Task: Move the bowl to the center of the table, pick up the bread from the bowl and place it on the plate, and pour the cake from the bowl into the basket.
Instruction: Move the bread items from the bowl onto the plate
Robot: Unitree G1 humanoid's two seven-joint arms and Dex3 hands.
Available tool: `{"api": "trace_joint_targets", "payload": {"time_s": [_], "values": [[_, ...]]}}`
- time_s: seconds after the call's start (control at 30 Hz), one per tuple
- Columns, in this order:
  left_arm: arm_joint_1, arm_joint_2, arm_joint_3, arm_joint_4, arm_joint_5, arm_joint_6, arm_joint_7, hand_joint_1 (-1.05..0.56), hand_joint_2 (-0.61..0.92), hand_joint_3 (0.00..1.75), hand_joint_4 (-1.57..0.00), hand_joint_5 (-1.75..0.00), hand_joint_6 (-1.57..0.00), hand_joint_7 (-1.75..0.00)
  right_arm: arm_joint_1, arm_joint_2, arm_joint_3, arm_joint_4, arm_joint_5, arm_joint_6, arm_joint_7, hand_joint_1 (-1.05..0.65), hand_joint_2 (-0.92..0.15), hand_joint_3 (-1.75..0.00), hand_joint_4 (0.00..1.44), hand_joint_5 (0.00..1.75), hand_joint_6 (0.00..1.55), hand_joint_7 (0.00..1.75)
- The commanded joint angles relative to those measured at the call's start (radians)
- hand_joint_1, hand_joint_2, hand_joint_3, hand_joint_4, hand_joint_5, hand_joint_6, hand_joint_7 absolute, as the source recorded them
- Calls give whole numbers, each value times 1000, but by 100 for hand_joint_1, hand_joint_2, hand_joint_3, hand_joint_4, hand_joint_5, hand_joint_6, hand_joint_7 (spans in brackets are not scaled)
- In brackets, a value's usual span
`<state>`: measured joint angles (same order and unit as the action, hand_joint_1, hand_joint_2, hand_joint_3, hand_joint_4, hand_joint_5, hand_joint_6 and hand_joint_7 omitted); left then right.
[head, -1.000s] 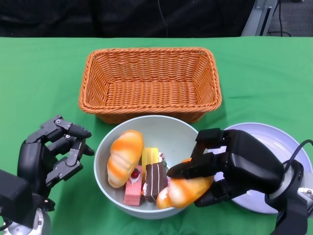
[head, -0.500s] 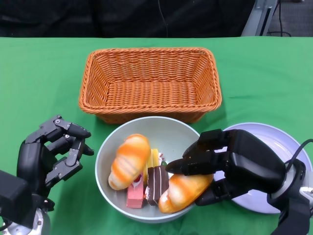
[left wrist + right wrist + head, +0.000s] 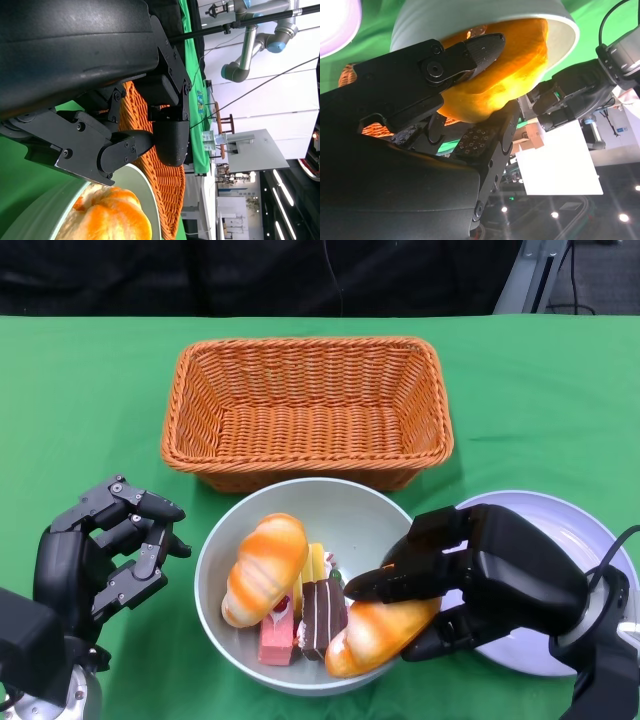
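Woven orange wicker basket sits just behind the pale green round bowl; white round plate to the bowl's right. Right hand grips a glossy orange bread roll at the bowl's right rim. Probably light, soft, smooth-skinned: hold mid-body. Left hand, left of the bowl, is empty, fingers nearly closed.

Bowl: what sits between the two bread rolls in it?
In the head view, the cake pieces, yellow, pink and chocolate, sit in the bowl between the loose roll and the roll held by the right hand.
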<state>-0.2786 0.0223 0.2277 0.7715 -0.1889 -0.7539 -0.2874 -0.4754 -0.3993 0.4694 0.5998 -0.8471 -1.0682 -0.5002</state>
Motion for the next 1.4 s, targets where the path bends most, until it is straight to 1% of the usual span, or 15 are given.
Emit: {"api": "trace_joint_targets", "payload": {"time_s": [0.03,0.07,0.17,0.3,0.43,0.57,0.67,0.73,0.77,0.87,0.93,1.0,1.17,1.33,1.4], "values": [[11,17,0,8,5,-5,13,-8,72,81,-79,-150,-82,-118,4,-1,-17,-25,-5,0,-17,-23,-85,0,90,112,118,8],[12,16,0,7,6,-3,13,-8,72,81,-78,-150,-82,-118,4,2,-17,-27,-6,0,-20,-21,-86,0,89,119,121,10],[13,16,-1,7,6,-7,11,-8,72,81,-78,-149,-81,-117,1,13,-19,-27,-14,0,-40,-20,-86,-1,89,126,123,12],[11,19,-1,17,4,-11,4,-8,72,81,-78,-148,-81,-117,1,26,-23,-25,-13,8,-50,-21,-88,-1,87,127,122,13],[13,20,-4,20,14,-13,13,-9,72,80,-77,-148,-81,-116,7,39,-32,-30,-9,16,-63,-24,-88,-1,83,130,119,15],[10,20,0,27,10,-17,9,-10,72,79,-77,-148,-81,-115,9,52,-49,-36,4,18,-83,-24,-87,0,83,129,118,17],[8,21,0,31,6,-17,4,-9,72,79,-77,-149,-81,-114,10,51,-61,-45,18,20,-73,-25,-87,-1,83,129,117,18],[7,22,2,32,5,-15,5,-9,72,79,-78,-149,-81,-114,11,63,-81,-44,36,17,-91,-26,-87,0,85,130,117,19],[7,22,2,33,4,-15,4,-9,72,79,-78,-149,-81,-114,11,69,-91,-42,45,16,-97,-26,-87,0,86,133,115,24],[5,22,4,36,2,-18,4,-9,72,79,-79,-149,-82,-113,14,80,-115,-44,69,13,-103,-28,-88,0,86,133,96,62],[5,21,7,37,-1,-19,4,-8,72,79,-79,-148,-82,-112,21,81,-134,-51,89,9,-101,-29,-89,-1,87,131,91,75],[6,21,7,33,0,-16,7,-9,72,79,-79,-148,-82,-112,27,78,-151,-54,116,1,-92,-29,-89,-1,88,129,89,80],[5,24,9,35,-3,-17,0,-8,72,79,-79,-148,-82,-112,70,78,-207,-92,193,9,-63,-30,-90,-1,87,125,89,81],[1,27,11,42,-13,-14,-6,-7,74,78,-79,-148,-82,-113,118,64,-263,-114,310,-5,5,-23,-89,0,85,125,87,80],[1,30,10,42,-12,-16,-5,-7,74,78,-79,-148,-82,-113,147,63,-287,-134,343,10,32,-21,-88,0,87,122,89,80]]}}
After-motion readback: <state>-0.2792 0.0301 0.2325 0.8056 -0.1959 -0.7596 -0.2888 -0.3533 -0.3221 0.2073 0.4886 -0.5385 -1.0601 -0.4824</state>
